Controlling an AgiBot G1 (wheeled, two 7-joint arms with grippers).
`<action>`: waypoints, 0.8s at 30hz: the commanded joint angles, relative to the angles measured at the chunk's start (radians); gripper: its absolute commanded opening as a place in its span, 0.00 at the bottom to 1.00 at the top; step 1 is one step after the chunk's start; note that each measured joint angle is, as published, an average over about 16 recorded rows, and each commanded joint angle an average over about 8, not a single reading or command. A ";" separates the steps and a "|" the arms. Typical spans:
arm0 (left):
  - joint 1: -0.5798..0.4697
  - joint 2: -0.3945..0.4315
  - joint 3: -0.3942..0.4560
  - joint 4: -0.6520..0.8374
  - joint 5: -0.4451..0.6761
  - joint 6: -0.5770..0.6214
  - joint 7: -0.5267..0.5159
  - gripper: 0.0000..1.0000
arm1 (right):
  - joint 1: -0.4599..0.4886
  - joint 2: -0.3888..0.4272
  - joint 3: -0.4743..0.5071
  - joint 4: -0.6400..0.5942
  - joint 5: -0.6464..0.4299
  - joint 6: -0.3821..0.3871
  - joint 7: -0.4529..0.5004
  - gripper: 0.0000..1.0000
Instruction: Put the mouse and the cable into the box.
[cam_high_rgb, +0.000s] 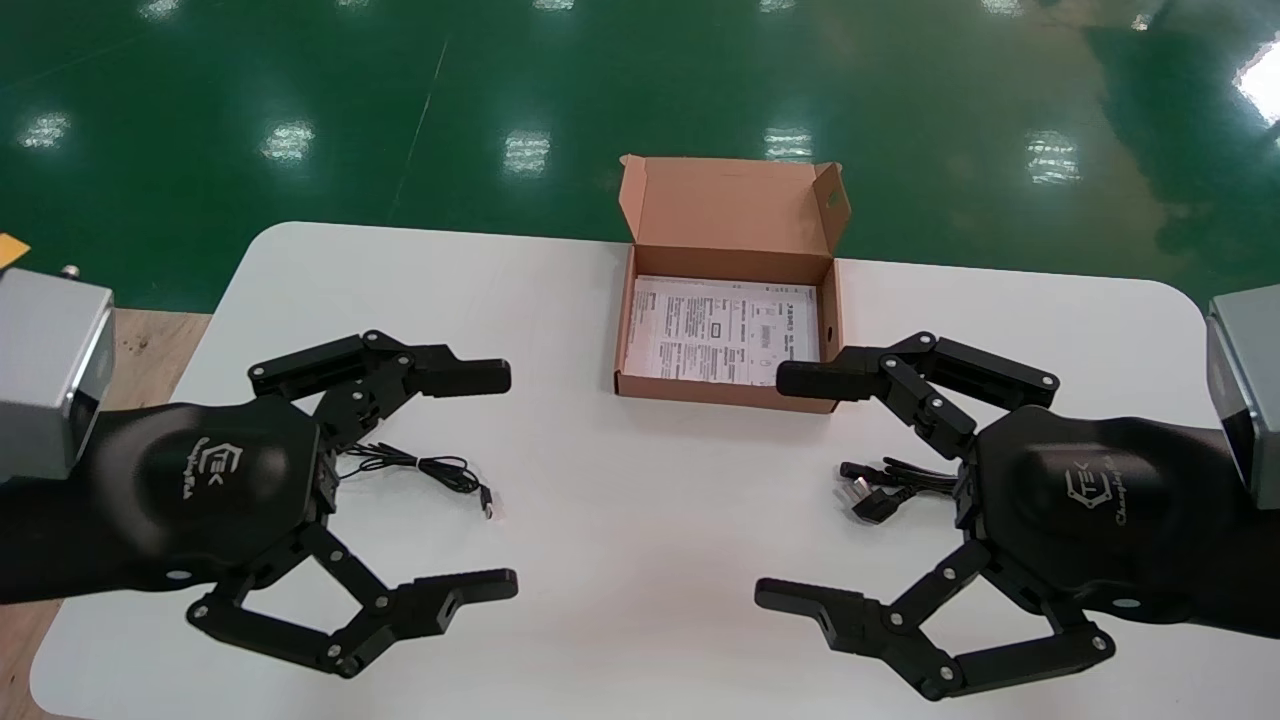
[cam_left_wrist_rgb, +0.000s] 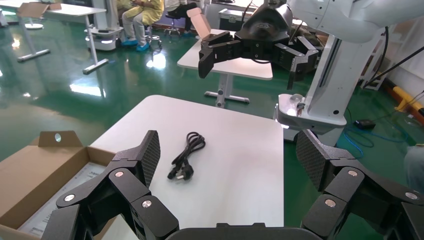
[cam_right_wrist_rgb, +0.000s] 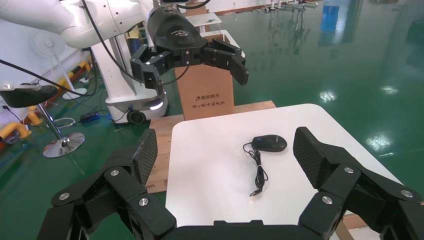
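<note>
The open cardboard box (cam_high_rgb: 722, 391) sits at the table's back middle, with a printed sheet (cam_high_rgb: 725, 328) on its floor. My left gripper (cam_high_rgb: 505, 480) hovers open at the left; its body hides the mouse in the head view, where only the thin cord (cam_high_rgb: 420, 465) and USB plug show. The right wrist view shows the black mouse (cam_right_wrist_rgb: 270, 143) and its bundled cord (cam_right_wrist_rgb: 259, 172) on the table. My right gripper (cam_high_rgb: 775, 487) hovers open at the right, partly covering the black power cable (cam_high_rgb: 872, 492). That cable (cam_left_wrist_rgb: 185, 157) lies coiled in front of the box (cam_left_wrist_rgb: 35, 170) and to its right.
The white table (cam_high_rgb: 640, 560) has rounded corners, and green floor lies beyond its far edge. A wooden pallet (cam_high_rgb: 150, 350) is beside the table's left edge, with a brown carton (cam_right_wrist_rgb: 207, 90) standing on it.
</note>
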 joint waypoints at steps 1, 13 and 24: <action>0.000 0.000 0.000 0.000 0.000 0.000 0.000 1.00 | 0.000 0.000 0.000 0.000 0.000 0.000 0.000 1.00; -0.142 0.016 0.102 0.029 0.207 0.073 0.071 1.00 | 0.049 0.007 -0.029 -0.081 -0.110 -0.047 -0.096 1.00; -0.442 0.186 0.327 0.404 0.657 0.066 0.345 1.00 | 0.274 -0.042 -0.177 -0.451 -0.500 -0.033 -0.472 1.00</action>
